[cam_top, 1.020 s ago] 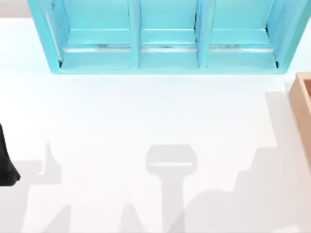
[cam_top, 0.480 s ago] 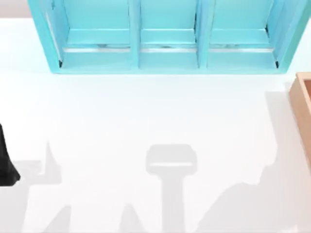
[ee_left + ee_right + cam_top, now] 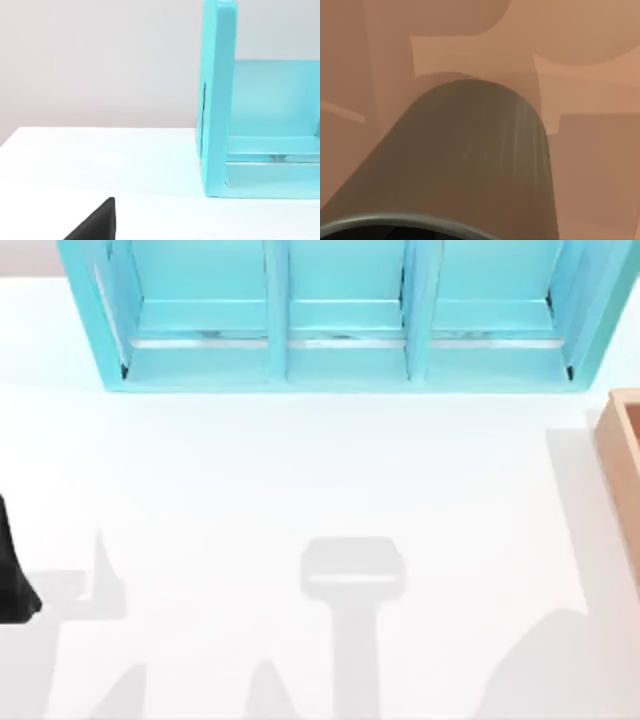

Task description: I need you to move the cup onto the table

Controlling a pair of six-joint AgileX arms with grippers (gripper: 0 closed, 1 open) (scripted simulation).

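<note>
The cup [image 3: 470, 165] is seen very close from the right wrist camera. Its olive-grey side takes up most of that view, and a part of its rim with the dark inside is visible at the near edge. Behind the cup there are only tan wooden surfaces, so it is inside the wooden box [image 3: 625, 465], which stands at the right edge of the table [image 3: 300, 480]. It is not on the white surface. I cannot tell if the right gripper is released or clenched around the cup, because its fingers are not visible.

From above, the turquoise shelf unit [image 3: 345, 320] stands at the far side of the table with three compartments open toward the near side. The left arm [image 3: 12, 580] is parked at the left edge, as a dark shape. In the left wrist view a black tip of the left gripper [image 3: 97, 225] is seen over the table, near the left end wall of the shelf unit; if it is released or clenched I cannot tell.

Compared with one second ago, the grey shadow at the near right of the table has become smaller and has moved toward the near right corner. The left arm, the shelf unit and the box are in the same places.
</note>
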